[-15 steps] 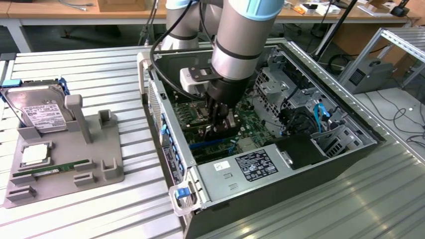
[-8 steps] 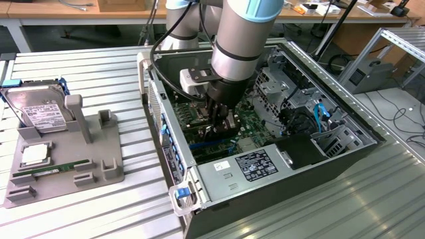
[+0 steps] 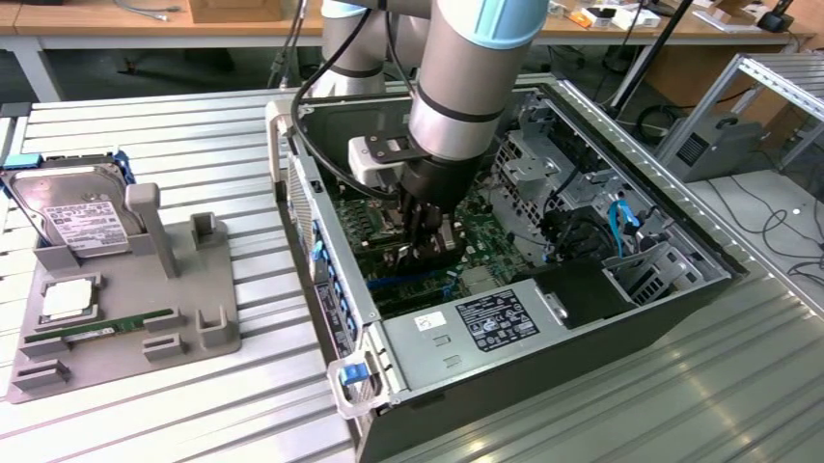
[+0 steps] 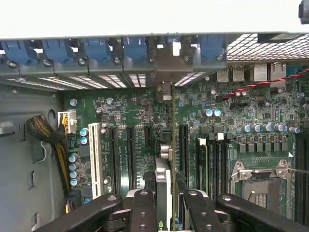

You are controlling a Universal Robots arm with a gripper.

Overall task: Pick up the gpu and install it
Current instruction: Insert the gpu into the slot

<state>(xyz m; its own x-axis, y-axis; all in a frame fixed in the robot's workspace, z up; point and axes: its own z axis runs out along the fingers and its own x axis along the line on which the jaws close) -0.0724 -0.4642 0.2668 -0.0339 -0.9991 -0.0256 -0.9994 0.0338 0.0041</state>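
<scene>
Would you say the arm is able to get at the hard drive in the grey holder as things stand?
Probably not: its fingers are shut on the gpu down inside the computer case, whose side wall stands between them and the hard drive.

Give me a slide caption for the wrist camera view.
Gripper holds the gpu edge-on at the motherboard's expansion slots inside the open computer case.
</scene>
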